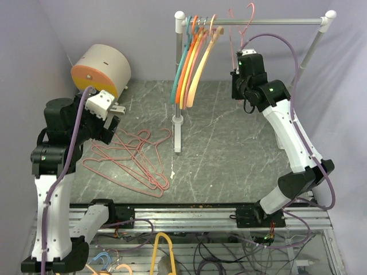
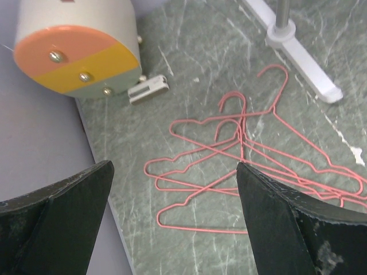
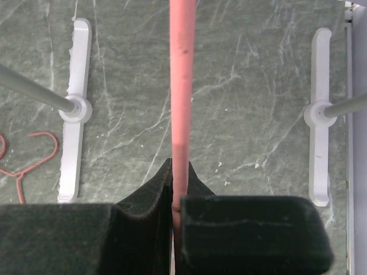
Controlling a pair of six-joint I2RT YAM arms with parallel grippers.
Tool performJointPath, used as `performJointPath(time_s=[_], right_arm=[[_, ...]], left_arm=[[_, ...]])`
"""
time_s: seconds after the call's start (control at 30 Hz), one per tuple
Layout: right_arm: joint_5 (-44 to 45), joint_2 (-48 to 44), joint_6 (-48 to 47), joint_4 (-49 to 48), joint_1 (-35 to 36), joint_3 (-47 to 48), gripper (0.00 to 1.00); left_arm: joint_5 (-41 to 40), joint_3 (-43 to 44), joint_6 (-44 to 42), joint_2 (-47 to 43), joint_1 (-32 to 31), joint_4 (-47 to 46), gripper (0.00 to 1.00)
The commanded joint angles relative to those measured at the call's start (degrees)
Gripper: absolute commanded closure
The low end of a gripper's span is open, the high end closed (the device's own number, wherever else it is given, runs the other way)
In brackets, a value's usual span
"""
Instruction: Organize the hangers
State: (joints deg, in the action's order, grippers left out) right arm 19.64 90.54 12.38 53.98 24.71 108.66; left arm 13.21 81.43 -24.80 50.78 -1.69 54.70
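Note:
Several thin pink wire hangers (image 1: 135, 157) lie tangled on the grey table at the left, also showing in the left wrist view as a pile (image 2: 246, 154). My left gripper (image 1: 113, 117) hovers over the pile's left end, jaws wide open (image 2: 174, 166) and holding nothing. Teal, orange, pink, yellow and peach plastic hangers (image 1: 192, 63) hang at the left end of the silver rail (image 1: 275, 22). My right gripper (image 1: 238, 57) is raised just below the rail, shut on one pink wire hanger (image 1: 231, 31). Its wire (image 3: 182, 86) runs straight up from between the closed jaws (image 3: 178, 169).
A beige drum (image 1: 102, 69) with an orange and yellow face lies at the back left, a small white bracket (image 2: 148, 90) beside it. The rack's left post and white foot (image 1: 178, 137) stand mid-table. Both white feet (image 3: 74, 114) (image 3: 319, 114) lie below the right gripper.

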Motion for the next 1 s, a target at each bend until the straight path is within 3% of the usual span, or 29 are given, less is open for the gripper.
performJointPath(time_s=[0.0, 0.23, 0.33, 0.57, 0.83, 0.87, 0.9, 0.97], right_arm=[[-2.37, 2.01, -1.08, -1.68, -0.36, 0.72, 1.0], [-3.34, 3.89, -1.48, -3.11, -0.36, -0.82, 1.0], [-4.63, 4.74, -1.64, -3.1, -0.36, -0.73, 1.0], [-7.19, 3.32, -1.14, -4.69, -0.37, -3.25, 1.0], [-7.01, -2.27, -0.14, -9.1, -0.3, -11.56, 0.93], [-6.53, -2.62, 0.07, -9.18, -0.36, -12.08, 0.85], [-6.2, -3.12, 0.16, -9.26, -0.35, -12.6, 0.66], [-5.19, -4.7, 1.46, -9.99, -0.28, -14.25, 0.08]], left_arm=[[0.46, -2.69, -3.23, 3.31, 0.2, 1.46, 0.01], [5.59, -5.87, -7.64, 8.94, 0.22, 1.34, 0.01], [4.21, -7.19, -9.34, 12.3, 0.22, -1.43, 0.01], [10.22, -7.98, -22.57, 21.82, 1.47, -2.39, 0.01], [18.7, 1.24, -33.54, 40.45, 6.07, 0.16, 0.0], [19.12, 1.95, -34.09, 42.45, 6.09, -0.16, 0.01], [19.66, 2.78, -34.69, 44.28, 6.06, -0.51, 0.01], [21.41, 3.97, -37.15, 47.29, 6.06, -0.58, 0.02]])
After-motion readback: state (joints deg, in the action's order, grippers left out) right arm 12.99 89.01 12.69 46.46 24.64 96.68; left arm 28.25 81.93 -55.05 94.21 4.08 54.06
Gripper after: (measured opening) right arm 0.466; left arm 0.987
